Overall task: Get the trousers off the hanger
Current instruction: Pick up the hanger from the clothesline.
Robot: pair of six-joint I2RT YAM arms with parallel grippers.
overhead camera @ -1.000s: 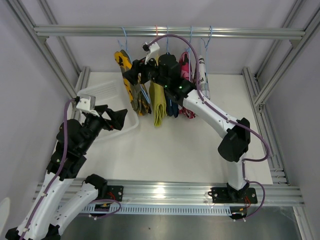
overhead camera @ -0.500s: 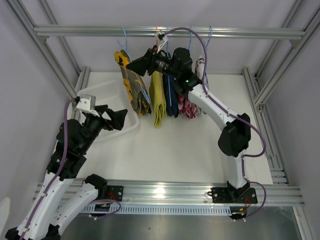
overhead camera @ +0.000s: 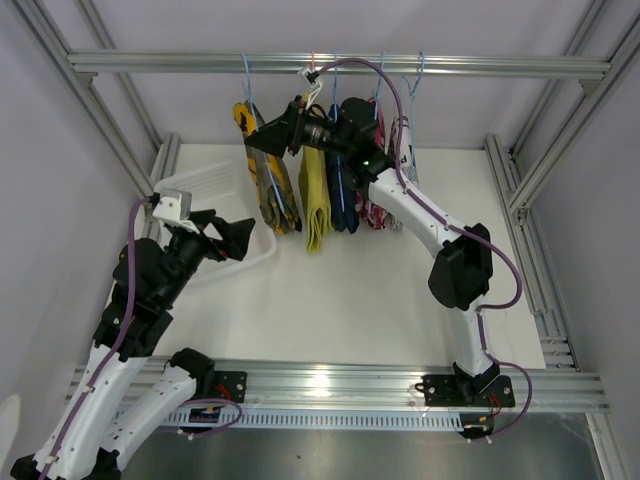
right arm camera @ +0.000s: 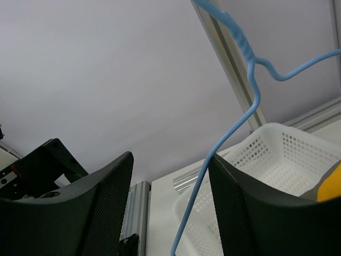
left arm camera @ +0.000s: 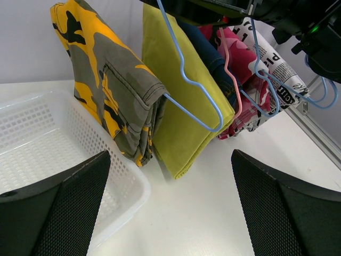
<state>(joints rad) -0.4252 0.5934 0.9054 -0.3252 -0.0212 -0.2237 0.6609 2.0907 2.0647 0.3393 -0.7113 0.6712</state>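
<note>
From above, the right arm [overhead camera: 410, 205] covers the tops of the navy trousers [overhead camera: 341, 205] and pink-red trousers [overhead camera: 373, 212].

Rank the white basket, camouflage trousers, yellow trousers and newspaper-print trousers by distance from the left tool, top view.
1. White plastic mesh basket, beside the left tool.
2. Yellow-brown camouflage trousers, leftmost hanging.
3. Plain yellow trousers, next right.
4. White newspaper-print trousers, far right.
</note>
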